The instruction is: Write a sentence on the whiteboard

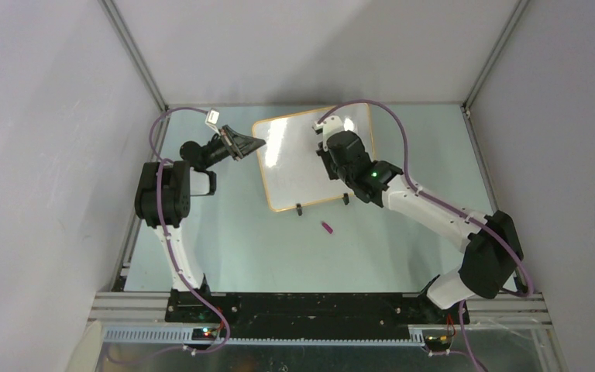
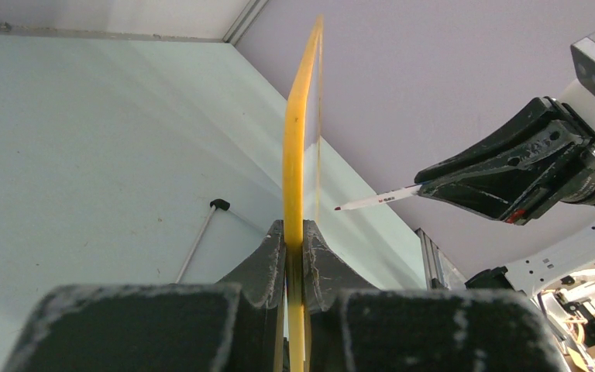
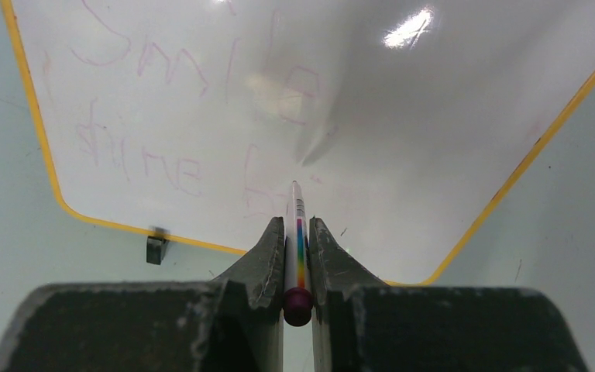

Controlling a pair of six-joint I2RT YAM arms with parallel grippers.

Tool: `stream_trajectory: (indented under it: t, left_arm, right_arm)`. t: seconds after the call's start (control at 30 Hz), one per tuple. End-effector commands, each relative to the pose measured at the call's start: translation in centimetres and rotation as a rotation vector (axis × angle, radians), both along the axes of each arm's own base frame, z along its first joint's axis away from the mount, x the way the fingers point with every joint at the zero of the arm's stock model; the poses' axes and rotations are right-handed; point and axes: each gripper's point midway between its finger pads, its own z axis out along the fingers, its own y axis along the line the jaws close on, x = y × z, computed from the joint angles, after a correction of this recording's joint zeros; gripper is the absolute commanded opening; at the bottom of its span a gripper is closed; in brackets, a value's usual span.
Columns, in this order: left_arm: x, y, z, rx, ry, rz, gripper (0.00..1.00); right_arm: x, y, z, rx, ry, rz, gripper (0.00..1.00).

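The whiteboard (image 1: 294, 167), white with an orange-yellow frame, stands on two black clip feet at the table's back middle. My left gripper (image 1: 254, 144) is shut on its left edge; in the left wrist view the yellow frame (image 2: 298, 147) shows edge-on between my left gripper (image 2: 295, 232). My right gripper (image 1: 327, 147) is shut on a white marker (image 3: 297, 232) with a rainbow stripe and purple end. Its tip points at the board (image 3: 403, 124), close to faint pink writing (image 3: 178, 167). The marker also shows in the left wrist view (image 2: 376, 199), just off the board.
A small purple marker cap (image 1: 328, 228) lies on the table in front of the board. A black clip foot (image 3: 154, 248) shows at the board's lower edge. Grey walls and metal posts enclose the table.
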Motion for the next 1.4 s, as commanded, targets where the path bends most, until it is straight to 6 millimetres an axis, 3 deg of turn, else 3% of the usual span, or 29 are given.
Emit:
stream_trajectory:
  t: [0.0,0.23,0.83,1.37]
  left_arm:
    - [-0.7,-0.5,1.1,0.026,-0.096,-0.009,0.00]
    - [-0.7,-0.5,1.1,0.026,-0.097,-0.009,0.00]
    - [-0.7,-0.5,1.0,0.026,-0.094,-0.009,0.00]
    - [-0.7,-0.5,1.1,0.026,-0.097,-0.009,0.00]
  right_arm:
    - [0.1,-0.8,0.0,0.002,-0.006,-0.034,0.00]
    - [0.8,-1.6,-0.9,-0.010,0.010,-0.060,0.00]
    - [1.7,-0.9,-2.0,-0.007,0.018,-0.050,0.00]
    - [1.9,-1.5,-3.5,-0.043,0.048,-0.075,0.00]
